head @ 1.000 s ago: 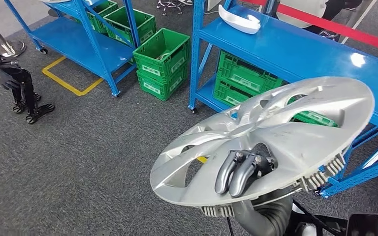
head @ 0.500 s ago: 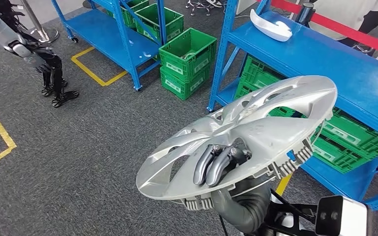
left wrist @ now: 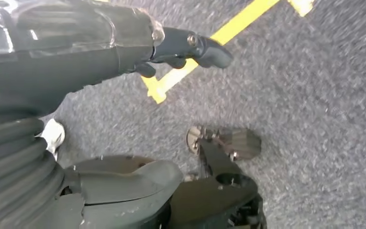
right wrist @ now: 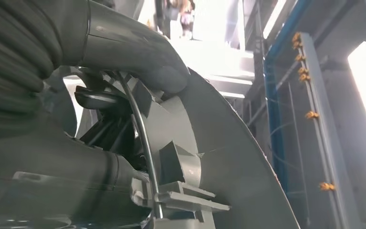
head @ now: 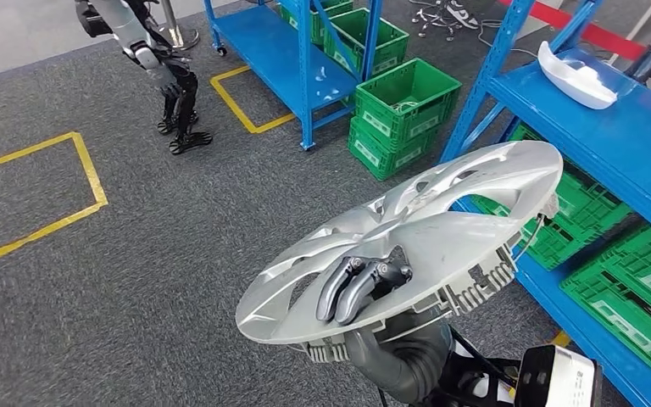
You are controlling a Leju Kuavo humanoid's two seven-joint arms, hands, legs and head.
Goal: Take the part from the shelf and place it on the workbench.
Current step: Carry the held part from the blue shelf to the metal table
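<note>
Silver plastic, the hubcap [head: 415, 237] rides tilted in the air over the grey carpet [head: 136, 280], its face up and its clipped rim toward the robot. The right hand [head: 360, 288] grips it near the lower edge, dark fingers [head: 343, 288] hooked over the face through a cut-out; in the right wrist view the thumb [right wrist: 138, 52] presses on the hubcap's [right wrist: 228, 162] ribbed back beside a wire ring [right wrist: 143, 138].

Just right of the hubcap stands a blue shelf [head: 636, 136] with a white part [head: 576, 76] on top and green crates [head: 636, 288] underneath. More crates [head: 398, 106] sit stacked on the floor between that shelf and a second rack [head: 297, 51]. Yellow tape [head: 42, 186] marks boxes on the carpet, and another robot [head: 157, 68] stands far left.

The left hand [left wrist: 181, 47] hangs over the carpet [left wrist: 314, 95] near a yellow line [left wrist: 219, 43], holding nothing; how wide its fingers are I cannot tell.
</note>
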